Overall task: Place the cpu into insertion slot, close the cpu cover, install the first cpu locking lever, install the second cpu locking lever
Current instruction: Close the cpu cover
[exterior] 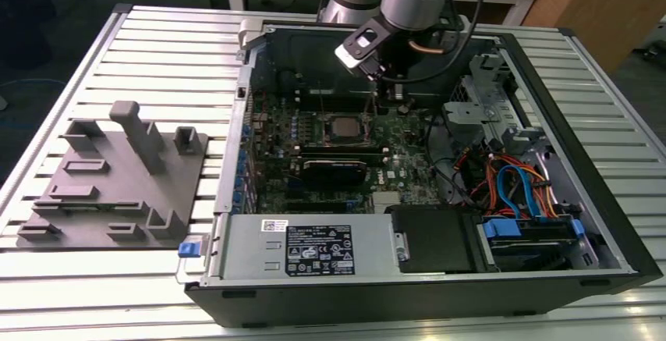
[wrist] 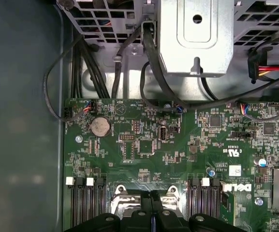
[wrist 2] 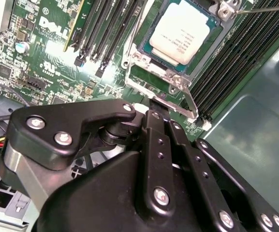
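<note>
Grey fixture block (exterior: 115, 193) on the slatted table (exterior: 156, 52); silver power supply (exterior: 249, 257); blue cables (exterior: 512, 189); coin battery (wrist: 100, 126)

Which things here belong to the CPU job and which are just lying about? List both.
Job:
- cpu
- cpu cover, raised open beside it
- locking lever
- gripper, at the cover's edge

Lying about:
- memory slots
- coin battery
- grey fixture tray
- power supply
- drive cables

The cpu (wrist 2: 180, 31) has a matt silver-grey metal top; the cpu cover (wrist 2: 152, 73) is brighter, smooth bare metal.
</note>
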`<move>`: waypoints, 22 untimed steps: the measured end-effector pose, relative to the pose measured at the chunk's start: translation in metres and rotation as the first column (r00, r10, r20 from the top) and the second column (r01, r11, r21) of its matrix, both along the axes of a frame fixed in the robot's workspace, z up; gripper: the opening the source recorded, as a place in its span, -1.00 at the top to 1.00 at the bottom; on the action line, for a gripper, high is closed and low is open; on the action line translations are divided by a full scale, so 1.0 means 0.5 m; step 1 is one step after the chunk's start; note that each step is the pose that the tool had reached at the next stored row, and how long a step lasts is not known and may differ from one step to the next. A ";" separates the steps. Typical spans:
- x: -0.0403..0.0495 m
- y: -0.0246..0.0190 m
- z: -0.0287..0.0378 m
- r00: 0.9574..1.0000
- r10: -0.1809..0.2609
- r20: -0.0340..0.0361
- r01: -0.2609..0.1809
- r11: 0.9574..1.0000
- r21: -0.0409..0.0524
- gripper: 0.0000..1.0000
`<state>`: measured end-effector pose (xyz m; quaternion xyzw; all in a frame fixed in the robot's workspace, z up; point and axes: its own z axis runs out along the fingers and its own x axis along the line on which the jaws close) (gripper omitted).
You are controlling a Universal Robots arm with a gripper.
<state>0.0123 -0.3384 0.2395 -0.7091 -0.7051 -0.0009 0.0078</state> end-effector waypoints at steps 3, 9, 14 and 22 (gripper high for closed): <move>-0.007 0.0001 0.000 1.000 0.000 0.000 0.000 1.000 0.000 0.79; -0.014 0.0000 0.000 1.000 0.000 0.000 0.000 1.000 0.000 0.79; -0.021 0.0000 -0.002 1.000 0.000 0.000 0.000 1.000 0.001 0.79; -0.033 0.0000 -0.010 1.000 0.001 0.000 -0.001 1.000 0.001 0.79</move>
